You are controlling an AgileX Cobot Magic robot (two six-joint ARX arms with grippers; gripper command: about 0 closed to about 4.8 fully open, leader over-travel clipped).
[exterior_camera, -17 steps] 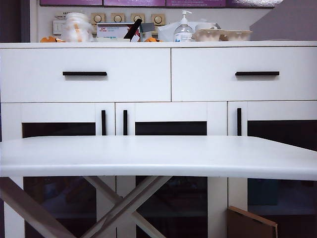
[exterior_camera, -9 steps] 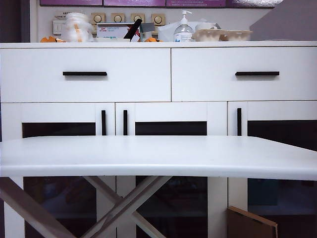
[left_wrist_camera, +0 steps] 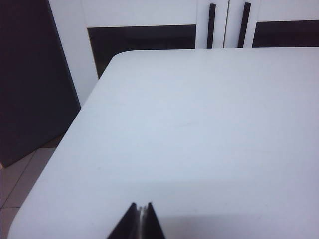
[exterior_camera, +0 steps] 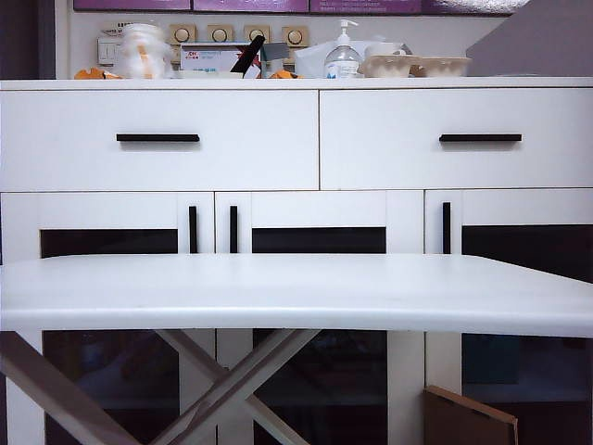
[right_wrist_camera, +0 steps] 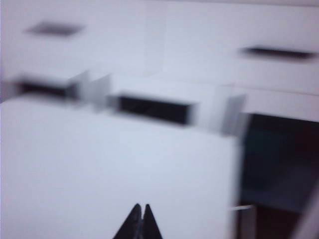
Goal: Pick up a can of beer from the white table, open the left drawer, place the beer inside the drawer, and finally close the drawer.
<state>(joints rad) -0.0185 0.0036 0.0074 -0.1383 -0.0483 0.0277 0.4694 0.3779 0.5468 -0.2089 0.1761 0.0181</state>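
The white table (exterior_camera: 296, 287) fills the foreground, and no can of beer shows on it in any view. Behind it, the left drawer (exterior_camera: 157, 167) is closed, its black bar handle (exterior_camera: 157, 138) level. Neither arm appears in the exterior view. My left gripper (left_wrist_camera: 141, 206) is shut with nothing in it, low over the white table (left_wrist_camera: 189, 129) near its rounded corner. My right gripper (right_wrist_camera: 141, 207) is also shut and empty above the white table (right_wrist_camera: 109, 169), facing the cabinet between the two drawers' handles; this view is motion-blurred.
A second drawer (exterior_camera: 454, 167) sits beside the left one, with dark-paned doors (exterior_camera: 109, 243) below. The cabinet top carries a pump bottle (exterior_camera: 344, 56), egg trays (exterior_camera: 417, 65) and other clutter. A brown board (exterior_camera: 468, 419) leans under the table at the right.
The exterior view is almost unchanged; no arm enters it and both drawers stay closed.
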